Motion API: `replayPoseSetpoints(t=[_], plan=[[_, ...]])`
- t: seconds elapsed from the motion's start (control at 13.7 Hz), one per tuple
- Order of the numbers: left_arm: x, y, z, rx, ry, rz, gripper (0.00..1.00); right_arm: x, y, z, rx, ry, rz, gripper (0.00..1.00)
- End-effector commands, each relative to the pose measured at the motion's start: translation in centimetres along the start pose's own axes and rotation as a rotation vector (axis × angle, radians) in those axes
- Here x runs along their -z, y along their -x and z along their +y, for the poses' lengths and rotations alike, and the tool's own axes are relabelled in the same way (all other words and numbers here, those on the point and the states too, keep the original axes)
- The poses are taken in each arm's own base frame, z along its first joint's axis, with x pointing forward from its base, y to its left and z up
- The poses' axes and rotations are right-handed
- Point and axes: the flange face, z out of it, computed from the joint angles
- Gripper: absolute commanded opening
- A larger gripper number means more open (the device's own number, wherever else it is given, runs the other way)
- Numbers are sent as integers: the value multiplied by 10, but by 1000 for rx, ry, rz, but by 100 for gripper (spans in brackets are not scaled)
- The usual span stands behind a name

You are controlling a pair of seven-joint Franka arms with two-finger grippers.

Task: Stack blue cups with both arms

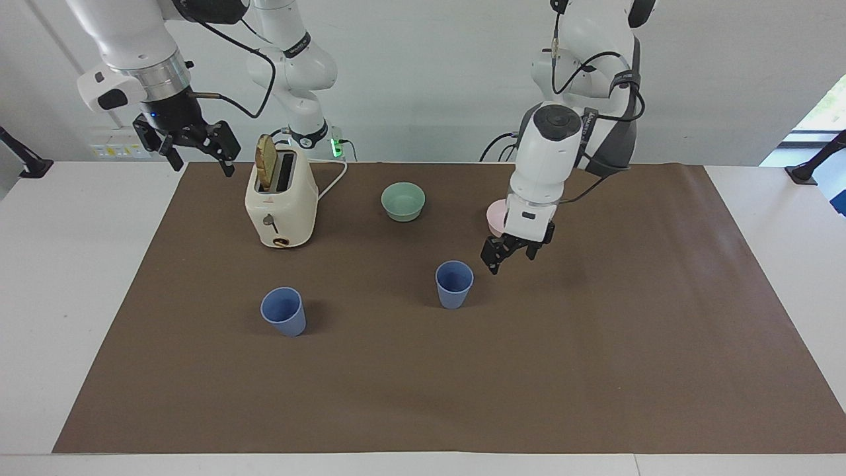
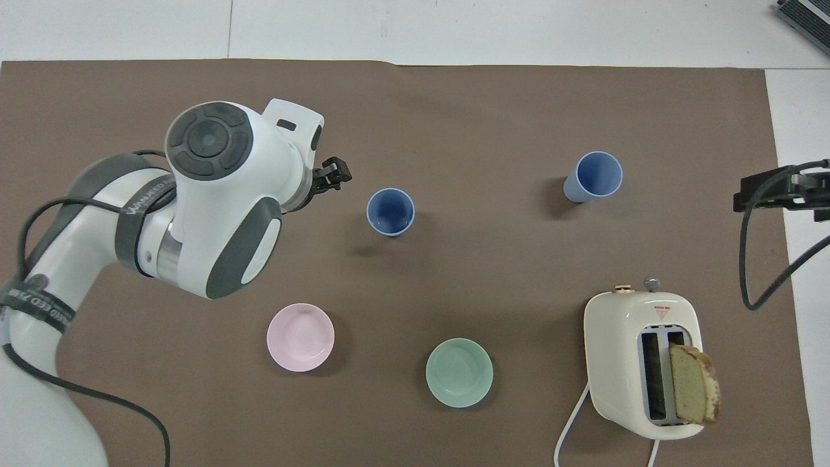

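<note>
Cups [image 1: 454, 284] apart, arm strap lettering unreadable

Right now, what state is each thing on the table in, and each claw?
Blue cup near the left claw: upright, free.
Other blue cup: upright, free.
Toaster: bread slice raised.
Green bowl: upright.
Left claw: open, holding nothing.
Right claw: open, waiting.
</note>
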Motion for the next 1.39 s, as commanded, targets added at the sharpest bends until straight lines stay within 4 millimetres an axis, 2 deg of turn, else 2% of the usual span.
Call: replayPoseSetpoints(t=[0.0, 0.44, 0.88, 1.09, 1.31], plan=[[16, -16, -50, -68, -35, -25, 100, 3, 3, 6, 19, 15, 18, 100], [22, -53, -140, -176, -34, -63, 100, 3, 7, 10, 23, 19, -18, 100], [44, -79, -216, -319, -16, -94, 100, -5, -2, 5, 30, 22, -8, 100], [71, -81, -224, -370, -14, -96, 100, -32, -30, -2, 38, 13, 4, 100], [114, -81, -218, -381, -25, -107, 100, -69, -69, -5, 39, 3, 18, 100]])
